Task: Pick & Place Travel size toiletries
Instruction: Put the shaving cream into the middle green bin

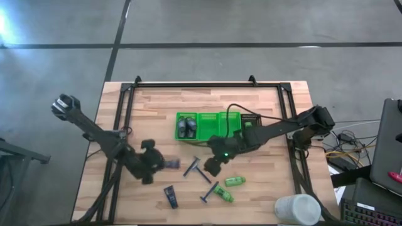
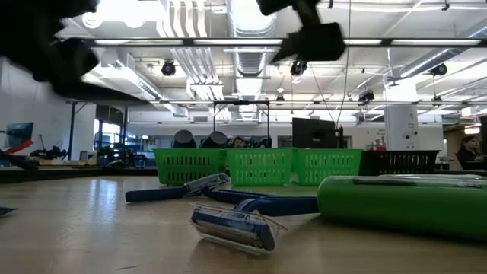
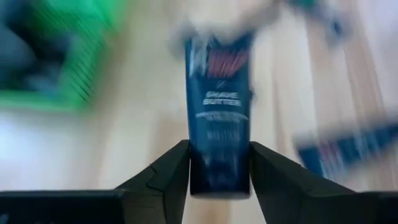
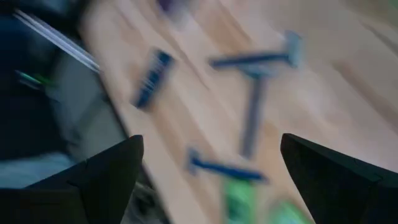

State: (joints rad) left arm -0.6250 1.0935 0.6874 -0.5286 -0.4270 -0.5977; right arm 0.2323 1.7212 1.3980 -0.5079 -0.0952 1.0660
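My left gripper [image 3: 219,169] is clamped on a dark flat tube [image 3: 219,118], its fingers [image 3: 171,171] pressing both sides, over the table [image 1: 151,100] at about seven o'clock from the green tray [image 1: 210,119]. My right gripper [image 1: 211,166] hangs with jaws spread wide and empty at six o'clock of the tray, above two razors [image 1: 192,167]; a second dark tube [image 1: 170,196] and two green mini bottles [image 1: 234,181] lie nearer the front edge, and grey bottles [image 1: 186,127] sit in the tray's left compartment.
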